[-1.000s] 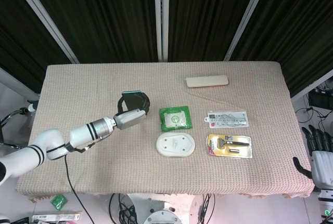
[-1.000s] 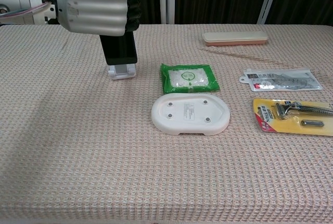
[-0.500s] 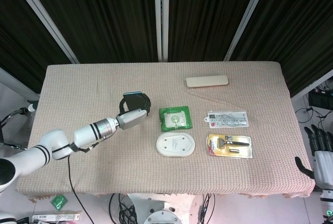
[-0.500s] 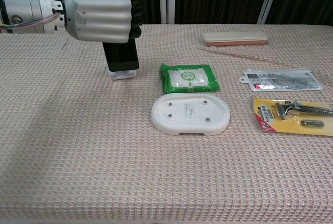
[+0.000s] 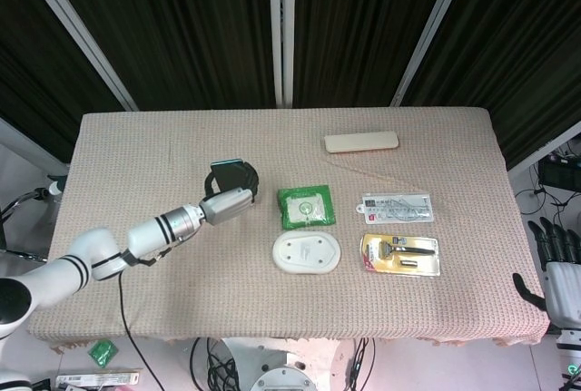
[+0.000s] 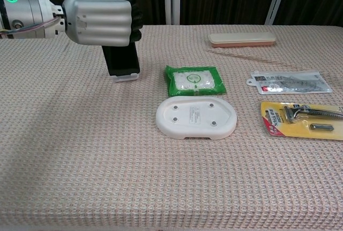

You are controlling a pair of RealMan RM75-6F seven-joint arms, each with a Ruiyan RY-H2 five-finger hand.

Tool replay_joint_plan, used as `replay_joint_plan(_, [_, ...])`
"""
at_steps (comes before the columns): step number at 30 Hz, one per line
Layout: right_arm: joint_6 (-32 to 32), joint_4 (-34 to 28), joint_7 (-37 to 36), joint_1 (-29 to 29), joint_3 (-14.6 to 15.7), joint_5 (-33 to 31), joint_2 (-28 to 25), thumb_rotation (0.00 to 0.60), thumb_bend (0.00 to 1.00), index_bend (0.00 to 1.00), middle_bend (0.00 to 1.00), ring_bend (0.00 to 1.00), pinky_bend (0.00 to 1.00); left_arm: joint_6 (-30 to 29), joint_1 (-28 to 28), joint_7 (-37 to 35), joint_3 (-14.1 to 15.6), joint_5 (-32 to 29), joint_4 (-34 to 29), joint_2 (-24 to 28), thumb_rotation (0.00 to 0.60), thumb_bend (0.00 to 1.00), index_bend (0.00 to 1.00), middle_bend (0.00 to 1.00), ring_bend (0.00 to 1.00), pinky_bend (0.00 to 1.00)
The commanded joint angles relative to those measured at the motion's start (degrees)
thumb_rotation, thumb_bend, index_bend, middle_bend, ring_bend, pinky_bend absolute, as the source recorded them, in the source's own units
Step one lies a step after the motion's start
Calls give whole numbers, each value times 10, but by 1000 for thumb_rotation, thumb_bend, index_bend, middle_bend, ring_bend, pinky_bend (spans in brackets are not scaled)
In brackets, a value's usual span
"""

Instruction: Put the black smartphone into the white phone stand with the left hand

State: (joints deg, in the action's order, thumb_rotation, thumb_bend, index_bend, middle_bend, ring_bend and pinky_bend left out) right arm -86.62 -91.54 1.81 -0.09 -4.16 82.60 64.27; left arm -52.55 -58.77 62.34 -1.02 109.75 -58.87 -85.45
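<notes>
While my left robot hand [image 6: 102, 20] grips the stiff, slick black smartphone [image 6: 121, 61] by its top, its foot sits in the white phone stand [image 6: 124, 76]; right robot hand [image 5: 556, 259] idle, fingers apart

In the chest view the left robot hand [image 6: 99, 20] covers the top of the phone [image 6: 121, 60], and the phone hides nearly all of the stand [image 6: 126, 77], so their seating cannot be told. The right robot hand [image 5: 556, 268] is cut by the head view's edge. Print on the razor pack [image 6: 305, 120] is too small to read.
</notes>
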Motion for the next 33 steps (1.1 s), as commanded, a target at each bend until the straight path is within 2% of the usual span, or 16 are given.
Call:
replay_joint_plan(1, [3,0,1,1,0,-2,1,600,214,0,0,0,0,0,-1,-3,3,1,3,-4,600,429,589,617,511,534])
replay_joint_plan(7, [1,0,0,0,-2,-3,-1,600,215,0,0,0,0,-3,-1,-11,10,1,11,-10,600,429,583,612,506,521])
replay_joint_plan(9, [1,0,0,0,-2,-4,-2,600,215,0,0,0,0,-2,0,-13,10,-2,13,-11,600,425,552,588,486,502])
replay_joint_plan(12, [2,0,-1,0,-2,-5,-3,600,214,0,0,0,0,10,3,-6,6,-15,8,-10,600,385,410,459,395,435])
replay_joint_plan(14, [3,0,-1,0,-1,-5,-2,600,214,0,0,0,0,19,5,3,2,-27,-2,-7,600,330,255,316,304,381])
replay_joint_plan(16, [3,0,-1,0,-1,-5,-2,600,215,0,0,0,0,28,8,14,-3,-38,-13,-4,600,296,147,232,239,345])
replay_joint_plan(19, [3,0,-1,-1,-1,-7,-2,600,218,0,0,0,0,38,12,26,-9,-54,-27,0,600,252,68,138,161,305])
replay_joint_plan(23, [3,0,-2,-2,-1,-9,-3,600,218,0,0,0,0,38,13,27,-8,-58,-37,5,600,203,32,67,121,279])
replay_joint_plan(29, [3,0,-3,-2,-1,-9,-3,600,219,0,0,0,0,33,17,23,-9,-65,-47,11,600,165,12,42,99,265])
replay_joint_plan(33, [1,-2,-2,-2,-3,-9,-3,600,218,0,0,0,0,19,30,28,-13,-77,-76,29,600,148,7,25,89,254])
